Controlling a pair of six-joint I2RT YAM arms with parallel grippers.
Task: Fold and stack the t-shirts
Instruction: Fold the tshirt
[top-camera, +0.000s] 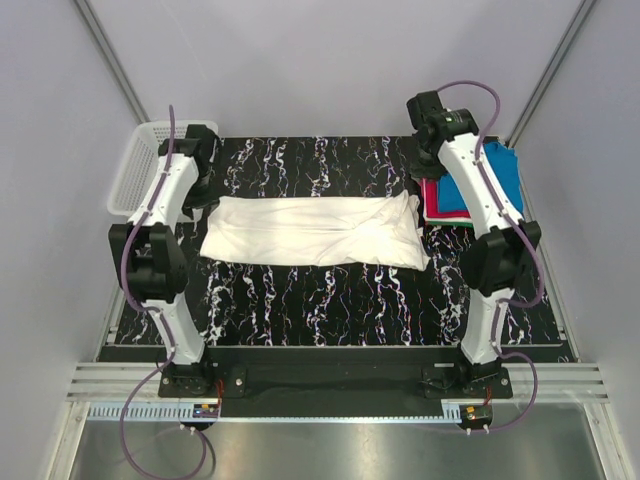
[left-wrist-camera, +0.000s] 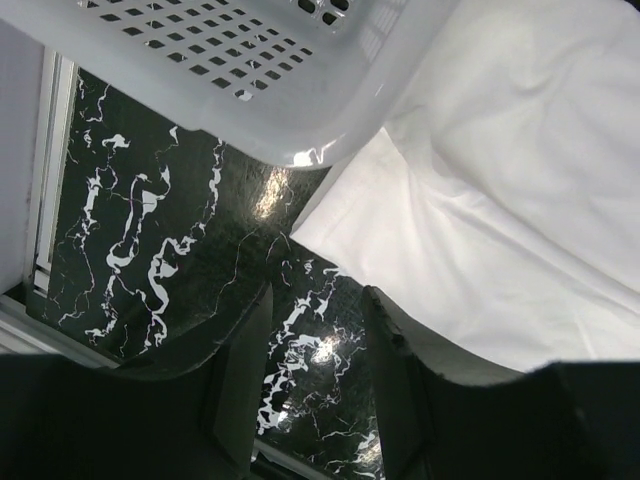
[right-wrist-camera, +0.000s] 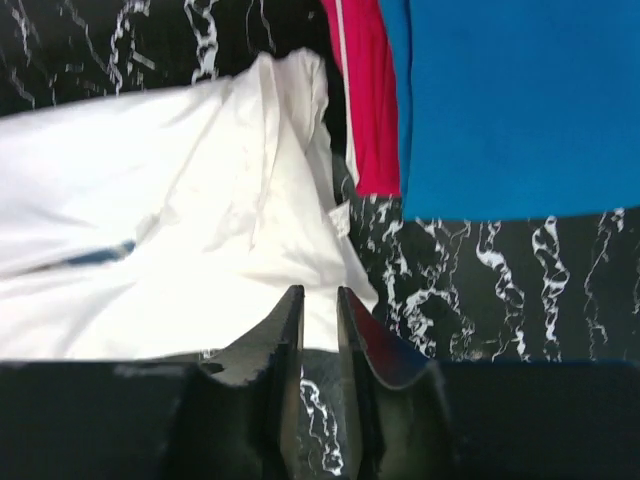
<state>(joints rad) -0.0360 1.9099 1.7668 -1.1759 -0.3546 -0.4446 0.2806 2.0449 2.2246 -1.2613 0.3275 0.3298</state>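
A white t-shirt (top-camera: 315, 230), folded into a long band, lies across the middle of the black marbled mat. My left gripper (top-camera: 200, 198) hovers at its left end, open, with only mat showing between its fingers (left-wrist-camera: 320, 295); the white cloth (left-wrist-camera: 520, 180) lies just to their right. My right gripper (top-camera: 425, 170) is over the band's right end (right-wrist-camera: 150, 220), jaws a narrow gap apart (right-wrist-camera: 319, 292) and holding nothing. A blue t-shirt (right-wrist-camera: 510, 100) lies on a red one (right-wrist-camera: 365, 100) at the back right (top-camera: 500, 170).
A white plastic mesh basket (top-camera: 145, 165) stands at the back left corner, its rim (left-wrist-camera: 250, 70) close above my left gripper. Bare mat (top-camera: 320, 300) stretches between the white shirt and the arm bases. Slanted frame bars rise at both back corners.
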